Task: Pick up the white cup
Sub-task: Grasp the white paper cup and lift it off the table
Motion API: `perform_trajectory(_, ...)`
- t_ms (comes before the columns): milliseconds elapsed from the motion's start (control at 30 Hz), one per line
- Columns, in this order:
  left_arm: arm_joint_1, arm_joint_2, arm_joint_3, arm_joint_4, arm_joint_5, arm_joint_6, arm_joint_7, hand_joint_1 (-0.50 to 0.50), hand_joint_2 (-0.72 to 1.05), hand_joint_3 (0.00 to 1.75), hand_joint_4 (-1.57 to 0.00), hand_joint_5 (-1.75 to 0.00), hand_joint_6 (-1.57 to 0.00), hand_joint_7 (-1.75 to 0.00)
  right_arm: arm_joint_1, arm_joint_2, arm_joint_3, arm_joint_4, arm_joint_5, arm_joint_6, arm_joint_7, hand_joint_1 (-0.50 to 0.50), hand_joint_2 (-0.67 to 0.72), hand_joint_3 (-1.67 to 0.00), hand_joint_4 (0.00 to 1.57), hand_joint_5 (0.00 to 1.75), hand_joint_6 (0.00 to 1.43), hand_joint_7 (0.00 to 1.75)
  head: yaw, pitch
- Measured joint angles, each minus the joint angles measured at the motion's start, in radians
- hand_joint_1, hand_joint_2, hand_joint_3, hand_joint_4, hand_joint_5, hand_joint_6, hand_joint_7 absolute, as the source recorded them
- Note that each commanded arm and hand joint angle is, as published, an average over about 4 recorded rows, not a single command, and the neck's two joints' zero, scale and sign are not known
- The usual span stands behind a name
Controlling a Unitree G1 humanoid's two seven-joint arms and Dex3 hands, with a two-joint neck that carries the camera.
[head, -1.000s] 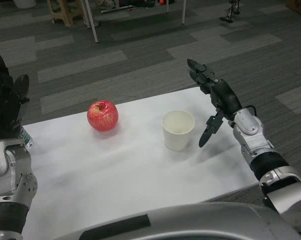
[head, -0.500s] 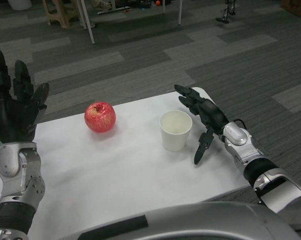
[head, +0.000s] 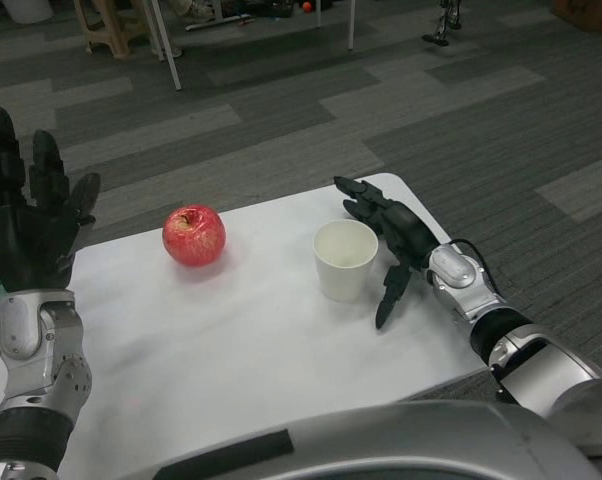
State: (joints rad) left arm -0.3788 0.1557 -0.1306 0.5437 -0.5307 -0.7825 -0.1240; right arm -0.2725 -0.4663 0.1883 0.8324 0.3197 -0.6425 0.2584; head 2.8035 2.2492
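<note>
The white cup (head: pixel 344 259) stands upright on the white table (head: pixel 231 340), right of centre. My right hand (head: pixel 388 243) is just to the cup's right, fingers spread around its far and right side, thumb hanging down near the front; it looks close to the cup but does not grip it. My left hand (head: pixel 26 215) is raised at the far left, palm open with fingers up, holding nothing.
A red apple (head: pixel 193 235) sits on the table left of the cup, about a hand's width away. The table's far edge runs just behind both; its right corner is near my right hand. Grey carpet and furniture legs (head: pixel 161 40) lie beyond.
My right hand has come down and in toward the cup's right side. My left hand has moved right into fuller view. The view has turned slightly right.
</note>
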Motion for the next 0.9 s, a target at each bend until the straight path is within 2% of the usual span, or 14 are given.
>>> perform_trajectory(267, 0.0, -0.006, 0.001, 0.003, 0.0, 0.0, -0.007, -0.5, 1.05, 0.09, 0.0, 0.0, 0.0, -0.07, -0.004, 0.016, 0.01, 0.0, 0.018, 0.0, 0.012, -0.5, 0.63, -0.08, 0.0, 0.0, 0.0, 0.07, -0.096, 0.013)
perform_trajectory(733, 0.0, -0.021, 0.0, 0.015, -0.001, 0.0, -0.015, -0.5, 1.05, 0.09, 0.0, 0.0, 0.0, -0.07, 0.027, 0.149, -0.053, -0.025, 0.037, -0.01, 0.028, -0.5, 0.66, -0.08, 0.0, 0.0, 0.0, 0.07, -0.141, -0.008)
perform_trajectory(900, 0.0, -0.021, 0.0, 0.015, -0.001, 0.0, -0.015, -0.5, 1.05, 0.09, 0.0, 0.0, 0.0, -0.07, 0.036, 0.178, -0.061, -0.04, 0.036, -0.014, 0.028, -0.5, 0.66, -0.08, 0.0, 0.0, 0.0, 0.09, -0.145, -0.011)
